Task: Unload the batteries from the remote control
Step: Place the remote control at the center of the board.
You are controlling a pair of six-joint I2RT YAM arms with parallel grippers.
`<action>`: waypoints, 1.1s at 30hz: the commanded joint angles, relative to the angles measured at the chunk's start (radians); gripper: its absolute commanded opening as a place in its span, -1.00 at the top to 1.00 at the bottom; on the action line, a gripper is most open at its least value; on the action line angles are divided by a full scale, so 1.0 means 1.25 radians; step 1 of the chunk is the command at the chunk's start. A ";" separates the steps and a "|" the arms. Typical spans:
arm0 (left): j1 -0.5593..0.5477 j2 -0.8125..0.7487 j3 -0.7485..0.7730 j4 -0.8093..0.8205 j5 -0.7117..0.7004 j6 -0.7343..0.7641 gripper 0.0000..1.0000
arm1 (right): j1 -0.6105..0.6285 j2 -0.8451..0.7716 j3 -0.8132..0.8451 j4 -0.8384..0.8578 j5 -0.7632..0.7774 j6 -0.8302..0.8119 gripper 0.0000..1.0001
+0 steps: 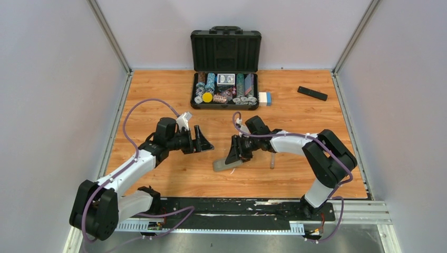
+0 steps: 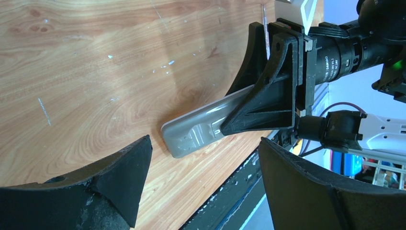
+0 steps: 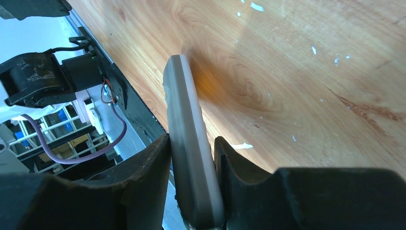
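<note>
Gripping the remote (image 3: 184, 110) on edge, the right hand (image 1: 235, 157) steadies it; the left hand (image 1: 204, 140), wide open and empty beside it, should next extract the batteries.

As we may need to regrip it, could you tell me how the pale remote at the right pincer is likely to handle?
The remote looks like a rigid plastic shell, so it should stay stiff. Its smooth, rounded casing may slip in the right pincer. Propped on its narrow edge on the table, it would probably tip flat if released.
</note>
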 commanded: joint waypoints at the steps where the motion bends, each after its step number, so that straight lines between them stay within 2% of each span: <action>1: -0.004 -0.005 0.026 0.000 -0.002 0.018 -0.79 | -0.002 0.001 0.015 -0.062 0.091 -0.055 0.23; 11: -0.004 -0.003 0.029 -0.001 0.000 0.021 -0.81 | 0.002 -0.006 0.041 -0.126 0.155 -0.082 0.17; 14: -0.004 -0.003 0.029 -0.002 -0.001 0.019 -0.81 | 0.007 -0.007 0.050 -0.138 0.174 -0.086 0.00; 29: -0.004 -0.004 0.030 -0.003 -0.006 0.017 -0.82 | 0.028 -0.024 0.081 -0.214 0.289 -0.102 -0.08; 31: -0.004 -0.005 0.028 -0.003 -0.006 0.016 -0.82 | 0.031 -0.028 0.084 -0.220 0.295 -0.105 -0.22; 33: -0.004 -0.005 0.030 -0.002 -0.006 0.013 -0.82 | 0.033 -0.027 0.086 -0.225 0.295 -0.108 -0.26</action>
